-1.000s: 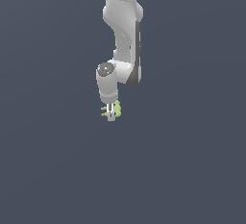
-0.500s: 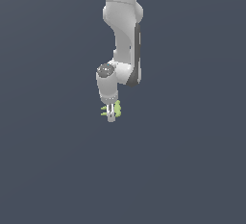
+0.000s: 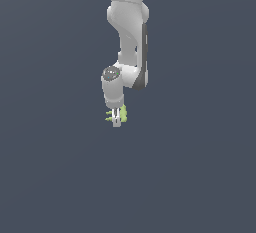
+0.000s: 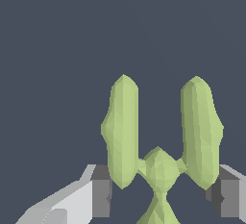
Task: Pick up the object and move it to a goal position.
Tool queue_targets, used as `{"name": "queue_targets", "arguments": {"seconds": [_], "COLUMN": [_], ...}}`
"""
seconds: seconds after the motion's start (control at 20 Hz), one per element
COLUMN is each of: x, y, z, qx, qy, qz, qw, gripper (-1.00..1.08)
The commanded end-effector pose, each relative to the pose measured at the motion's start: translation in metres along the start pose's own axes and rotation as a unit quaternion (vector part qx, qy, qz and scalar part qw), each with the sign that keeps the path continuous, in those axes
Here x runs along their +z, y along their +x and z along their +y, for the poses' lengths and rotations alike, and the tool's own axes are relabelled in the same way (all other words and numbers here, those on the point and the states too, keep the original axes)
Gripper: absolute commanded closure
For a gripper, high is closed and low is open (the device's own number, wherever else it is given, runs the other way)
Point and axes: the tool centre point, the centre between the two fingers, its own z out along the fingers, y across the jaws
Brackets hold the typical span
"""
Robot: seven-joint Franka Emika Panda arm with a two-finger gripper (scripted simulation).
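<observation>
We see the yellow-green object (image 4: 161, 143) sitting between the two fingers (image 4: 98, 192) of our gripper (image 3: 116, 121), which we judge clenched on its outer prongs, so it hangs lifted under the arm (image 3: 129, 32), probably for carrying to the goal.

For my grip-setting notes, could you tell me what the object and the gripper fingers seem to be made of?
This is a simulator render, so only looks can be judged. The object reads as matte yellow-green plastic: flat faceted shading, no highlights, though it could be rubber. The fingers look like smooth white hard plastic or painted metal, with darker grey pads, possibly rubber.
</observation>
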Motion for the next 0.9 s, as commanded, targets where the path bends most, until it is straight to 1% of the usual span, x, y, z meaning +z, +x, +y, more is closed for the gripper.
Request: {"name": "queue_targets", "arguments": {"seconds": [0.0, 0.2, 0.35, 0.85], "x": [-0.003, -0.010, -0.017, -0.048], "y": [-0.007, -0.026, -0.045, -0.128], "z": [-0.005, -0.019, -0.033, -0.096], "qx": [-0.001, -0.001, -0.001, -0.001], "qy": [0.000, 0.000, 0.000, 0.000], "qz": [0.000, 0.000, 0.001, 0.001], "qw": [1.0000, 1.0000, 1.0000, 1.0000], "gripper": [1.08, 1.08, 1.08, 1.08]}}
